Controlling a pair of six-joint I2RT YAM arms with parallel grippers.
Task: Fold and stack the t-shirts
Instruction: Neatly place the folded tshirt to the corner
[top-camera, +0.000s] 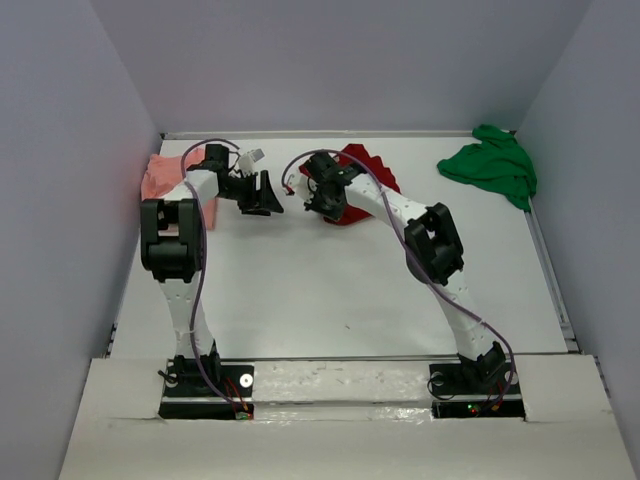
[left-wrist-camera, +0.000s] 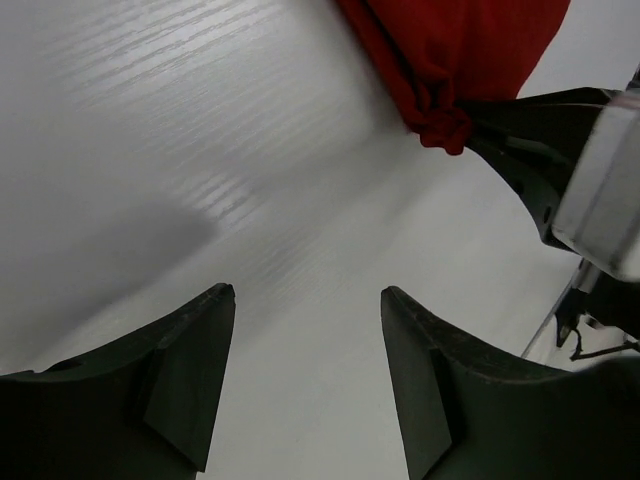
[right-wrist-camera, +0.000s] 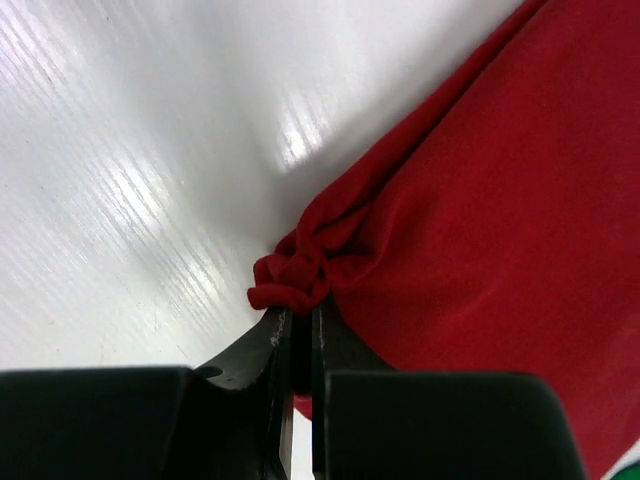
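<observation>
Right jaws pinch red shirt, pink shirt obscured

The glossy white table carries three shirts along its far edge: a salmon-pink shirt at the left, possibly crumpled, a dark red shirt in the middle, and a green shirt bunched at the right.

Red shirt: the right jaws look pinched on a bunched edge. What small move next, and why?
Probably ease the left gripper across to the dark red shirt and pinch a second edge. The right gripper is shut on one bunched edge, while the left is open and empty over the table; two grips could spread it.
</observation>
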